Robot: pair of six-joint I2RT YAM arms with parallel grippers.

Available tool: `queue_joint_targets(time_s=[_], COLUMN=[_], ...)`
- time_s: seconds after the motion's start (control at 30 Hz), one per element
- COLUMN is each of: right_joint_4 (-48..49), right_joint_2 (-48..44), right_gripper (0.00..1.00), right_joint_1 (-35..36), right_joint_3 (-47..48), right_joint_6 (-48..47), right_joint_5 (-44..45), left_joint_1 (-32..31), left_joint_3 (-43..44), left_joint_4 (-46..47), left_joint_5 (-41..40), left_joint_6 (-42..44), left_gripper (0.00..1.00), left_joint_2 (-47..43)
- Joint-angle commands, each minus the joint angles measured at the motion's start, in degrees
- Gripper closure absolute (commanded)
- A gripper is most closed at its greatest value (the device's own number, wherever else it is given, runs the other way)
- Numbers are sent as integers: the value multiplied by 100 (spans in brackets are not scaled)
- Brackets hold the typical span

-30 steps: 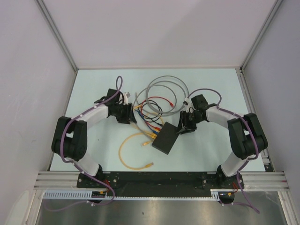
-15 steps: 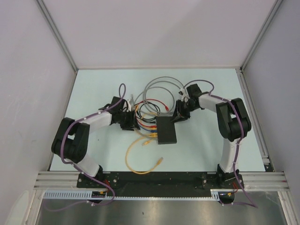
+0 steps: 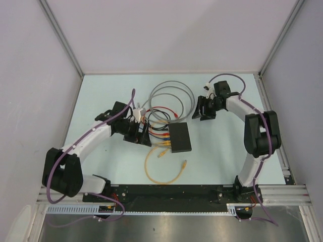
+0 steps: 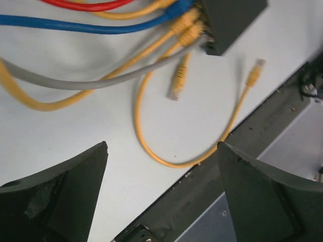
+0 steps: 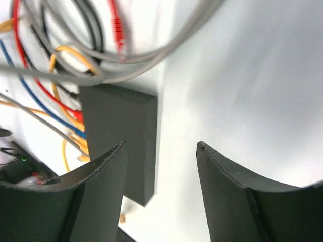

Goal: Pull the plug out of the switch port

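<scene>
Found the switch [image 3: 180, 137] lying flat near the middle of the table [image 3: 101, 91], with sockets turned toward the left arm and fed by blue, red and yellow leads [image 4: 75, 22]. Noted the left gripper [image 4: 161, 151] spread wide and holding nothing, hovering just beside that plugged edge; likewise the right gripper [image 5: 160, 146], parted and empty, near the far right corner without touching. Judged the box light and rigid, likely to slide unless pinned from above. Took the yellow plug [image 4: 191, 31] for stiff plastic with a small latch tab, possibly needing a squeeze, though too blurred to confirm. Reckoned on gripping the plug body, never the soft leads
</scene>
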Motion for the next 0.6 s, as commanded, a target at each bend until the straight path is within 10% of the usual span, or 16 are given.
queue_joint_targets(time_s=[0.0, 0.17, 0.33, 0.57], right_joint_4=[-521, -505, -145, 479], right_joint_2=[-1000, -1527, -1520, -896], right_gripper=[40, 53, 96, 100], right_joint_1=[287, 1008, 1325, 1483], right_joint_3=[221, 133, -77, -183], right_joint_6=[-1008, -1818, -1985, -1440], right_joint_5=[487, 559, 242, 258], left_joint_1=[-7, -25, -95, -139], left_joint_3=[394, 896, 1642, 1759], left_joint_4=[-139, 423, 618, 1363], left_joint_5=[1014, 1225, 1357, 963], left_joint_6=[633, 1757, 1636, 1459], left_gripper=[8, 7, 14, 27], left_joint_2=[-373, -285, 617, 1270])
